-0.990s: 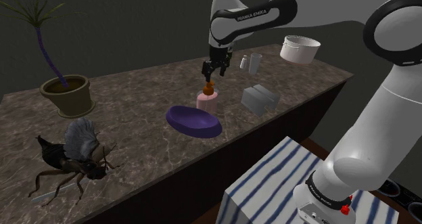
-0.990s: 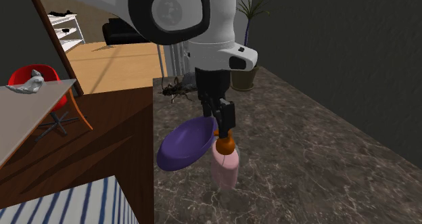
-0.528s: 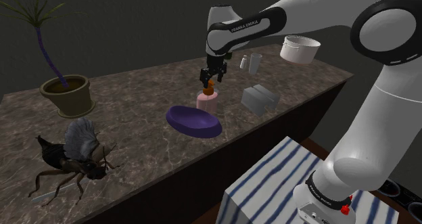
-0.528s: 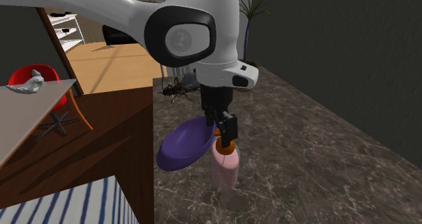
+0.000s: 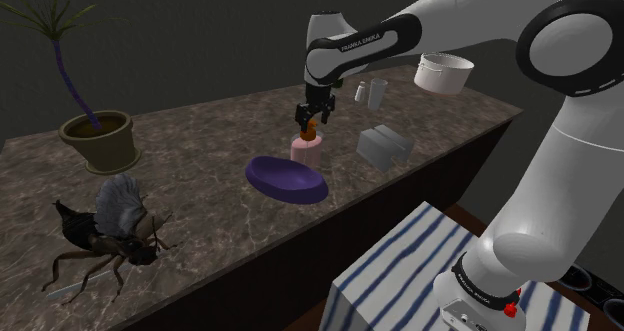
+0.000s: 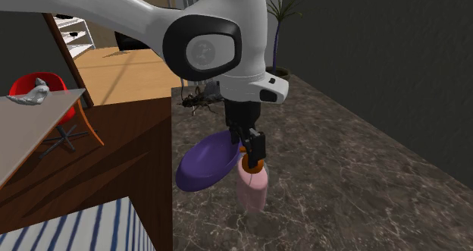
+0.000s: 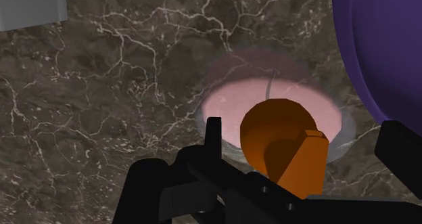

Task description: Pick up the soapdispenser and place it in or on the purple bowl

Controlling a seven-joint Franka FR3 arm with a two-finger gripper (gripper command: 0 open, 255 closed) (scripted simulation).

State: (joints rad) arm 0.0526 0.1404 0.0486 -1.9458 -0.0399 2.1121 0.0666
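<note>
While the gripper (image 5: 310,122) is hovering right over the soap dispenser (image 5: 306,149), its 2 fingers are standing apart around the orange pump (image 7: 284,145) with a gap showing, so it is gripping nothing. The pink dispenser is standing upright on the dark veined counter (image 5: 190,159). In the shoulder view the purple bowl (image 5: 287,179) is lying just beside it at 8 o'clock, and a grey box (image 5: 384,147) at 3 o'clock.
</note>
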